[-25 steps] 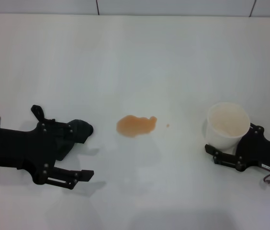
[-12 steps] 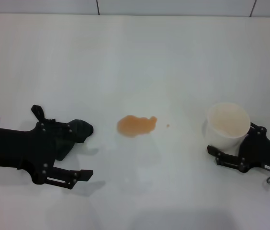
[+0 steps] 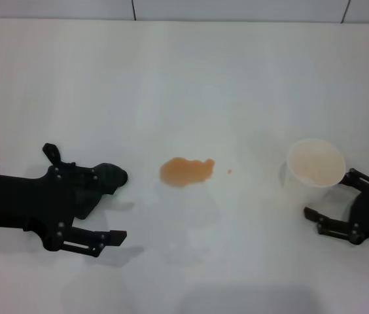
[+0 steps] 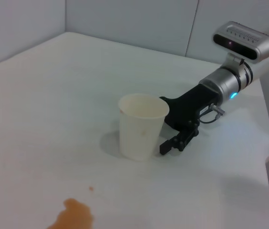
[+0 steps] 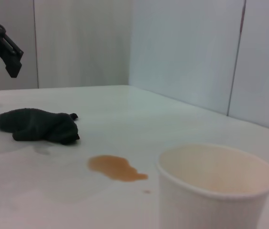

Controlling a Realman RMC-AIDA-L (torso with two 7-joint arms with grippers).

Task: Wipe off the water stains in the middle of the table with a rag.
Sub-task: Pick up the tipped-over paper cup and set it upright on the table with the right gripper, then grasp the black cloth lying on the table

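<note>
While both grippers' jaws gape, the rag (image 3: 109, 178) lies apart from the water stains (image 3: 186, 171) mid-table (image 3: 191, 78).

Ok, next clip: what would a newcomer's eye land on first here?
Probably the water stains, an orange-brown blotch in the middle of the white table. Next, the dark rag lying to its left, with the left gripper open above it, not gripping it. Then the white paper cup standing upright on the right, with the open right gripper just beside it, clear of it.
</note>
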